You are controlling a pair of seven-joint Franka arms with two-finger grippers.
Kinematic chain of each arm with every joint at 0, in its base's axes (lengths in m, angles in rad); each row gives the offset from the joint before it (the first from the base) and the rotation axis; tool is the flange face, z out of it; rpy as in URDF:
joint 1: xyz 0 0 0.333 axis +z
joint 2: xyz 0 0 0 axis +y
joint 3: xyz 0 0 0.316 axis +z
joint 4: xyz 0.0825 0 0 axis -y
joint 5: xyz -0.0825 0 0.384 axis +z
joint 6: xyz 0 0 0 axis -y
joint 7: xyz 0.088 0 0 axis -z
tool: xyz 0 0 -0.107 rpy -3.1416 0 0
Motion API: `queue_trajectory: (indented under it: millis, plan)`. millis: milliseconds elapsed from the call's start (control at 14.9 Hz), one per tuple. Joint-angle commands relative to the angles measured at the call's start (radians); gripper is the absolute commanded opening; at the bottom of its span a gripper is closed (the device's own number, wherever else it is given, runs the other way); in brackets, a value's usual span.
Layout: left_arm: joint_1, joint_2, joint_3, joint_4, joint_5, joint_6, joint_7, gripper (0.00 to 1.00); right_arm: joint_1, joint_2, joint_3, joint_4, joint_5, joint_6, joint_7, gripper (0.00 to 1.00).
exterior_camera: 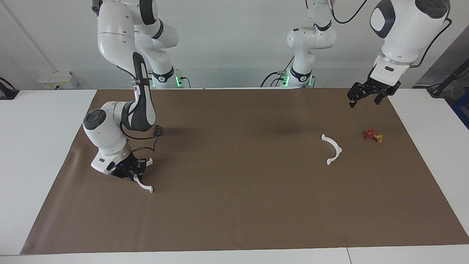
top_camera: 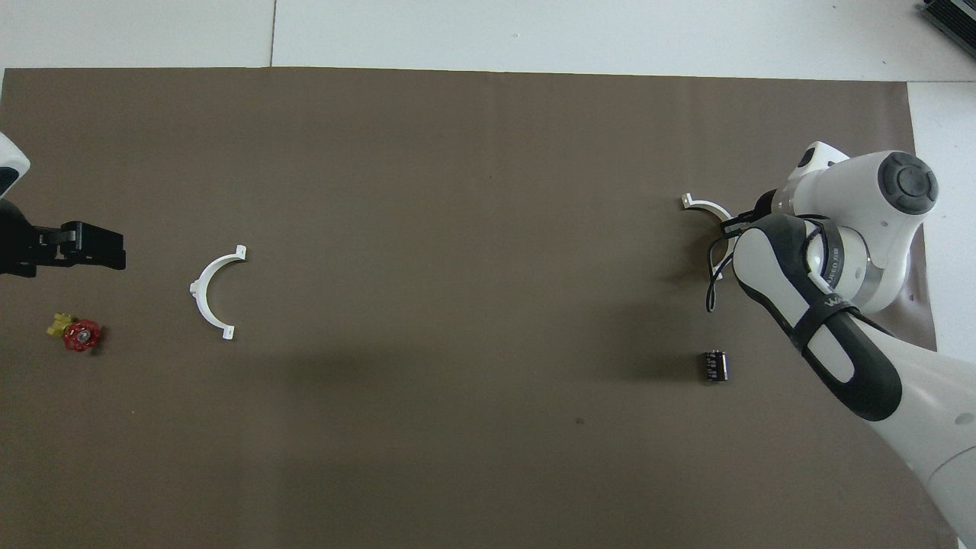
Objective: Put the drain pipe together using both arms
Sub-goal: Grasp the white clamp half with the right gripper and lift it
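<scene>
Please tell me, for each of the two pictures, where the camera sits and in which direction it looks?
Facing view: high across the table, looking toward the robots; both white arms show, cut off at the top, right end effector shut on a thin white plastic half-ring.
Overhead view: above the robots' end, looking steeply down; the right forearm and left end effector show.
Shared: the brown mat, the other white half-ring, the small red-and-yellow valve.
</scene>
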Motion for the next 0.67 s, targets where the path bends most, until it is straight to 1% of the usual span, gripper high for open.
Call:
queue_trajectory:
  millis: [0,67,202,336,471,605]
  plan:
    - [0.003,-0.017,0.007,-0.015,-0.01,0.015,0.016,1.0,0.009,-0.009,0.007,0.061,0.024,-0.09,0.032,0.0]
    - [0.003,-0.017,0.007,-0.015,-0.01,0.015,0.016,1.0,0.02,-0.015,0.009,0.098,0.021,-0.148,0.085,0.0]
    - [0.003,-0.017,0.007,-0.017,-0.01,0.016,0.014,1.0,0.082,-0.017,0.009,0.166,0.006,-0.239,0.275,0.0]
    - [0.001,-0.017,0.007,-0.015,-0.01,0.016,0.014,1.0,0.17,-0.018,0.004,0.18,-0.023,-0.249,0.464,0.0]
    - [0.0,-0.017,0.007,-0.015,-0.01,0.016,0.014,1.0,0.243,-0.02,0.009,0.18,-0.103,-0.238,0.642,0.0]
    - [-0.002,-0.017,0.007,-0.017,-0.01,0.012,0.014,1.0,0.337,-0.018,0.009,0.178,-0.125,-0.23,0.781,0.0]
